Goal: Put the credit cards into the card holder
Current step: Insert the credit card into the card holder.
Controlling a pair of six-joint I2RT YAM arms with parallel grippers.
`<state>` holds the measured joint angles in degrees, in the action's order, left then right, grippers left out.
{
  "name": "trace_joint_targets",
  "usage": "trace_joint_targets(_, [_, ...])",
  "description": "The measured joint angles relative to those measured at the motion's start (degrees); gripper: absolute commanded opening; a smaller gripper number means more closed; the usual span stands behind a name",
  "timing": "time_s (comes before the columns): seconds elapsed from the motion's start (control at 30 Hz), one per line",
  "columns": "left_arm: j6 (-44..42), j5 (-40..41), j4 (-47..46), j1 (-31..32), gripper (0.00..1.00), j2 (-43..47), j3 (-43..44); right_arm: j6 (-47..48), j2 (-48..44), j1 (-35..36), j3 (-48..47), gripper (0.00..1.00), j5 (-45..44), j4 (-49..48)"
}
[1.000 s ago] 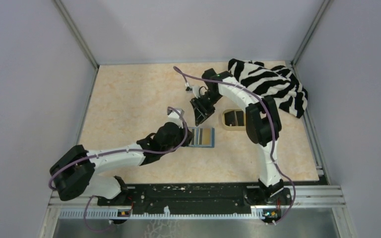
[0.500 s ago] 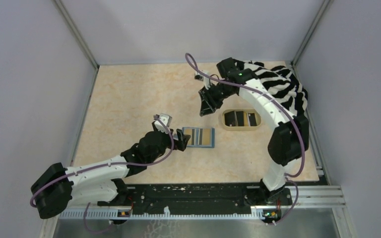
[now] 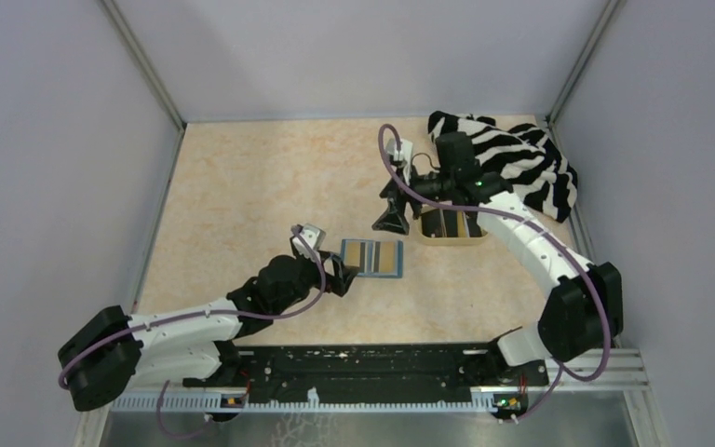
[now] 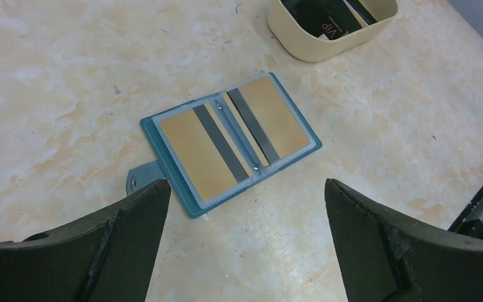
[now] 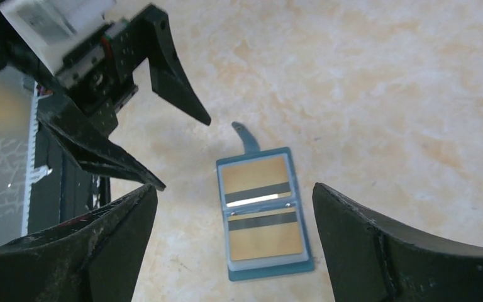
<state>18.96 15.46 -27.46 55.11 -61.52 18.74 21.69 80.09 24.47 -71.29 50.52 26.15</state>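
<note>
top external view: left gripper (image 3: 343, 276) jaws spread wide, empty, just beside left edge of teal-blue booklet-style card holder (image 3: 372, 258). holder lies open, flat on beige marbled table (image 3: 242, 186), two orange-gold striped cards (image 3: 388, 258) in its pockets. right gripper (image 3: 393, 220) jaws parted, empty, between holder and tan oval tray (image 3: 451, 241) of black cards (image 4: 322, 14). zebra-striped cloth (image 3: 512, 158) far right.

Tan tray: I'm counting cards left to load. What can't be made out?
Top view: the right arm overlaps the tray; its cards are too small to count.
Left wrist view: the top edge cuts the tray off; only card slivers show.
Right wrist view: tray not in frame.
</note>
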Motion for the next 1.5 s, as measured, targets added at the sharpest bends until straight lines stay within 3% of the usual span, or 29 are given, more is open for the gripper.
trace_joint_targets(0.23, [2.2, -4.9, -4.0, -1.6, 0.98, 1.6, -3.2, 3.9, 2.6, 0.0, 14.2, 0.94, 5.2, -8.2])
trace_joint_targets(0.3, [3.5, -6.8, -5.1, -3.4, 0.96, 1.0, -3.1, 5.9, 2.6, 0.0, 17.4, 0.89, 6.3, -10.3])
trace_joint_targets(0.53, [10.8, -16.7, -7.3, -12.3, 0.80, -6.4, -1.2, 12.7, 4.1, 0.5, 20.5, 0.47, 6.2, -13.0])
trace_joint_targets(0.73, [14.7, -21.5, -6.8, -16.4, 0.72, -13.3, 1.2, 11.9, 11.0, 2.4, 14.1, 0.28, -0.7, -10.3])
trace_joint_targets(1.03, [14.7, -21.7, -3.9, -17.0, 0.59, -17.6, 5.2, 10.4, 16.9, 6.6, 10.7, 0.24, -9.2, -6.3])
trace_joint_targets(1.5, [14.5, -23.7, -3.2, -17.6, 0.51, -24.1, 8.0, 6.3, 20.9, 6.9, 9.1, 0.21, -12.6, -3.9])
